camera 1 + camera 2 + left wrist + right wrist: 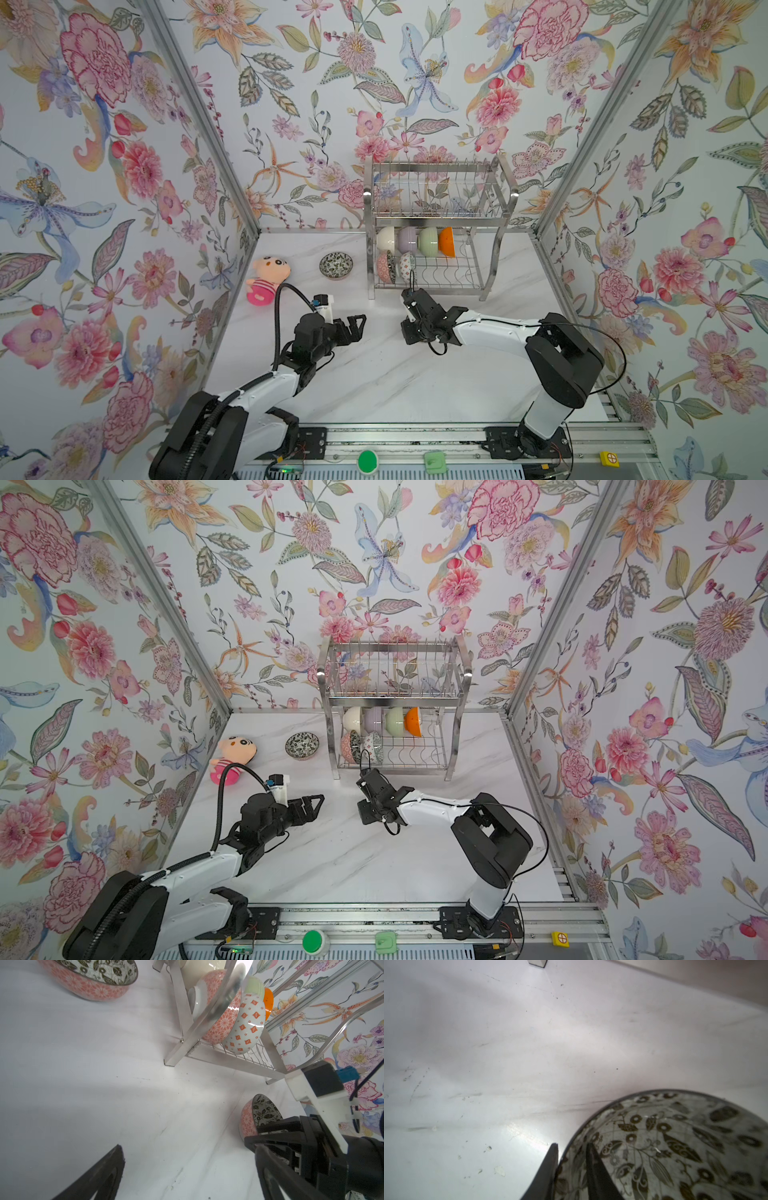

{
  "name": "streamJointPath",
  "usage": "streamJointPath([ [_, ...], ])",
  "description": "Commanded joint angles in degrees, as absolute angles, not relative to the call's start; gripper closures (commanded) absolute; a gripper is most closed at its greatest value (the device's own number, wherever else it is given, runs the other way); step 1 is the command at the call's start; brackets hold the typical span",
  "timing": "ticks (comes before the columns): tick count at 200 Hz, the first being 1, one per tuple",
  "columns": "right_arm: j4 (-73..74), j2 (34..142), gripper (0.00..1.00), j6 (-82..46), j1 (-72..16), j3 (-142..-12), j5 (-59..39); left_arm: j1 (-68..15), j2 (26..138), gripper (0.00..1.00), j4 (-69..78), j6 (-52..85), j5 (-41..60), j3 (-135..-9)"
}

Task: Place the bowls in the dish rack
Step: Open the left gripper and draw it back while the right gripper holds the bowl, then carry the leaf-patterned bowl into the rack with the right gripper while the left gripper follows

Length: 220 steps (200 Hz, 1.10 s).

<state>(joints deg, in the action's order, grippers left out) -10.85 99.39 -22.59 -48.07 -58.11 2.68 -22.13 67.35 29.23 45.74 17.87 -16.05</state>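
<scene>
1. Both wrist views show my right jaws at work. The fingertips (553, 1159) straddle the rim of a leaf-patterned bowl (675, 1147), one outside and one inside, closing on its wall.
2. In both top views my right wrist hides that bowl. The left wrist view shows its pink outside, near the dish rack (432, 166). I cannot tell whether it is off the desk (374, 374).
3. My left jaws stand wide open above the desk.
4. On the rack's lower shelf, a cream bowl (386, 239), lilac bowl (407, 240), pale green bowl (428, 242) and orange bowl (446, 242) stand on edge. A pink patterned bowl (384, 268) and a diamond-patterned bowl (407, 266) stand before them, and the upper shelf overhangs the row.
5. A second leaf bowl (336, 265) sits upright between the plush doll (266, 280) and the rack.
</scene>
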Motion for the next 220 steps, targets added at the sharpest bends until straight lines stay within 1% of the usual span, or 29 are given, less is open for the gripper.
streamJointPath([
  [1, -11.2, 100.2, 0.86, -22.8, -48.3, -59.5, 2.9, -21.7, 68.0, 0.01, 30.6, 45.6, 19.6, -17.8],
  [24, -11.2, 98.8, 0.96, -22.3, -48.2, -59.3, 2.8, -21.7, 68.3, 0.01, 29.3, 45.0, 19.4, -18.5],
  [46, -11.1, 96.5, 1.0, -21.2, -47.7, -59.2, 1.8, -22.2, 68.4, 0.01, 28.3, 44.3, 19.2, -19.4],
  [76, -9.9, 91.8, 1.0, -20.0, -46.4, -58.6, -0.1, -24.9, 69.1, 0.01, 25.8, 42.8, 17.1, -21.5],
  [93, -8.2, 88.6, 1.0, -19.8, -44.9, -57.7, -2.8, -27.3, 69.7, 0.01, 24.4, 41.9, 15.6, -23.4],
  [108, -4.7, 85.1, 1.0, -20.1, -42.8, -55.5, -6.6, -29.7, 69.8, 0.01, 22.1, 40.5, 13.2, -25.7],
  [136, 6.9, 77.9, 1.0, -23.5, -37.5, -49.0, -16.2, -33.6, 70.2, 0.01, 19.2, 38.1, 9.5, -29.8],
  [141, 9.1, 76.9, 1.0, -24.1, -34.9, -48.0, -18.1, -34.1, 70.4, 0.01, 18.8, 37.8, 9.1, -30.6],
  [155, 13.4, 74.6, 1.0, -24.6, -32.2, -46.1, -21.5, -35.0, 71.4, 0.01, 18.0, 37.0, 8.5, -32.4],
  [184, 19.6, 73.3, 1.0, -27.4, -27.0, -44.0, -24.6, -37.1, 74.3, 0.01, 18.0, 36.3, 7.9, -35.9],
  [220, 32.9, 74.5, 1.0, -33.9, -22.1, -40.9, -28.8, -40.5, 79.3, 0.01, 18.7, 36.4, 7.0, -40.4],
])
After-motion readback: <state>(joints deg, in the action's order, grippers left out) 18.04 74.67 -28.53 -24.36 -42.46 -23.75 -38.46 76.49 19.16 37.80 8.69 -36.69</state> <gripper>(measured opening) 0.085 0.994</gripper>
